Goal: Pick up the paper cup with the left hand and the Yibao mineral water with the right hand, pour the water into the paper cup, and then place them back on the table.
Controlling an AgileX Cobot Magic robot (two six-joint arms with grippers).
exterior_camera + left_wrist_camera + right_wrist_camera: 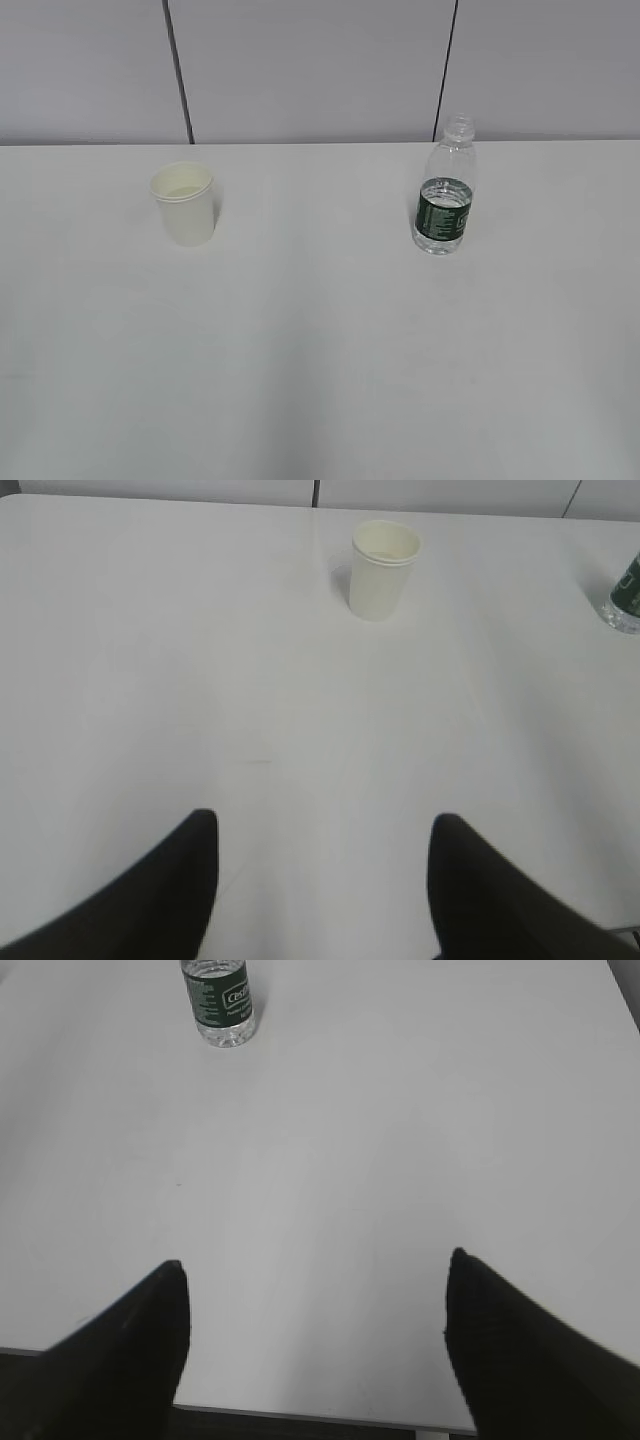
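Nearest the cameras, both grippers spread wide and empty: left hand (320, 880) with dark fingers (170, 890) parted above bare table (150, 680), right hand (315, 1345) likewise parted near the table's front edge. Neither arm visible in the exterior view.

Farther back, left of centre, the paper cup (184, 203) upright on the white surface, seen again in the left wrist view (384, 569) ahead and slightly right of the gap between the fingers. Inside, a pale level line below the rim, possibly liquid; hard to tell.

Farther right, well apart from the cup, the water bottle (445, 190) upright, uncapped, green label around its middle, water level roughly at the label's top. In the right wrist view, the bottle (219, 1002) far ahead and left of the open jaws.

Beyond, grey wall panels with dark seams.

Step in hand, by judgement: approach and grasp. Best done by steering the left hand slightly right to centre the cup between the fingers, closing gently on the thin wall below the rim; the right hand leftward to bracket the bottle at the label band, kept vertical given the missing cap.
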